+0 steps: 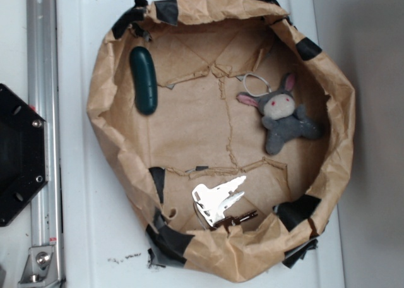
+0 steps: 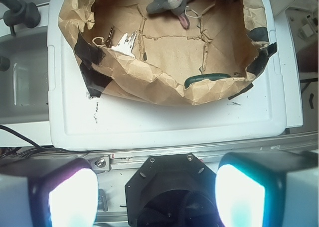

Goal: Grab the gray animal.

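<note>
The gray animal [image 1: 285, 116] is a small gray plush bunny with pink-lined ears, a cream face and a white string loop. It lies on the right side of the brown paper basket [image 1: 107, 92]. In the wrist view it [image 2: 168, 0] shows at the far top edge of the basket. My gripper [image 2: 156, 194] is open and empty, its two fingers wide apart. It hangs high above the black robot base [image 2: 169, 187], well away from the bunny. The gripper does not show in the exterior view.
A dark green oblong capsule [image 1: 144, 81] lies at the basket's upper left; it shows low in the basket in the wrist view [image 2: 207, 79]. A silver metal piece [image 1: 218, 198] lies at the basket's bottom. The basket sits on a white board [image 1: 82, 206]. The black base [image 1: 19, 152] and a metal rail [image 1: 44, 111] stand at left.
</note>
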`<state>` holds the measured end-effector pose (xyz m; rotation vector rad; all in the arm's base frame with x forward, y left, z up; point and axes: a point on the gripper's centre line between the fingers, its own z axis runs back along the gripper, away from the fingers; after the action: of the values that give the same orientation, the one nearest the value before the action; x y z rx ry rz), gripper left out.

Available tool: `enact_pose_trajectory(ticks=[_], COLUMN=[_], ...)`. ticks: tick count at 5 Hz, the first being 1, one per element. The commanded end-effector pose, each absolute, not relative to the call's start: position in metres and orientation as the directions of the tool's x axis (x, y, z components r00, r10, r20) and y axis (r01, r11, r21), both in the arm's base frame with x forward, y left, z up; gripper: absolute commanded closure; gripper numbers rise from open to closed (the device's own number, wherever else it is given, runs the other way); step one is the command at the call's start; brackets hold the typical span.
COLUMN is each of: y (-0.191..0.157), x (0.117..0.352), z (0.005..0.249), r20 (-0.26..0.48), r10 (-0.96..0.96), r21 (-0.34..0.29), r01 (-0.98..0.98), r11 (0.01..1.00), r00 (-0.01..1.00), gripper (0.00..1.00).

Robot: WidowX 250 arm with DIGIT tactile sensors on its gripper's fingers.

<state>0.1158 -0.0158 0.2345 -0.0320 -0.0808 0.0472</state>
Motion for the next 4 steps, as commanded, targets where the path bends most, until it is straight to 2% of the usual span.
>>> enact_pose_trajectory(ticks=[1, 2, 3, 4], y=[-0.016, 0.000, 0.009, 0.001], x=[0.116, 0.156, 0.203, 0.231], z=[0.234, 0.199, 0.161, 0.140], r20=[0.080, 0.074, 0.321, 0.469], r10=[0.048, 0.070, -0.020, -0.244], r21=[-0.034, 0.036, 0.072, 0.143], r01=[-0.046, -0.073, -0.003, 0.199], r11=[0.998, 0.997, 0.997, 0.969], r00=[0.996, 0.995, 0.947, 0.849], gripper=[0.00, 0.00, 0.00, 0.00])
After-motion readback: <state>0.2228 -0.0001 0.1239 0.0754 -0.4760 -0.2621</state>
